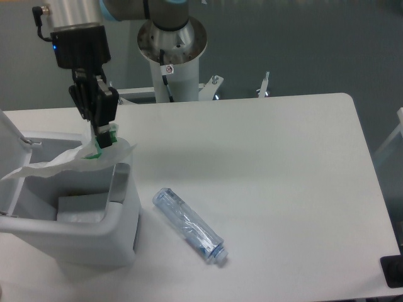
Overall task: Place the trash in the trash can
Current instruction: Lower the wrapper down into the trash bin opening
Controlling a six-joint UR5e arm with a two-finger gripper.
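Hand: the hand (101, 135) hangs over the back right corner of the trash can (123, 207), its fingers pressed together on the upper end of the wrapper (60, 165).
Wrapper: it trails down and to the left from the pinch, draped across the open mouth of the bin; its far end reaches toward the raised lid (9, 167), and a fold near the hand lies over the right rim.
Long axis of wrapper: roughly left to right across the opening, sloping down away from the hand.
Key relation: most of the sheet is already above the cavity, directly below and to the left of the hand, so letting go here would probably drop it inside; the part on the right rim might snag.
Bottle: the bottle (189, 226) lies flat on the counter (283, 163), just right of the bin and well apart from the hand, toward the front.
Bottle axis: diagonal, cap end pointing front right.
Bin contents: something white lies at the bottom; what it is I cannot tell.
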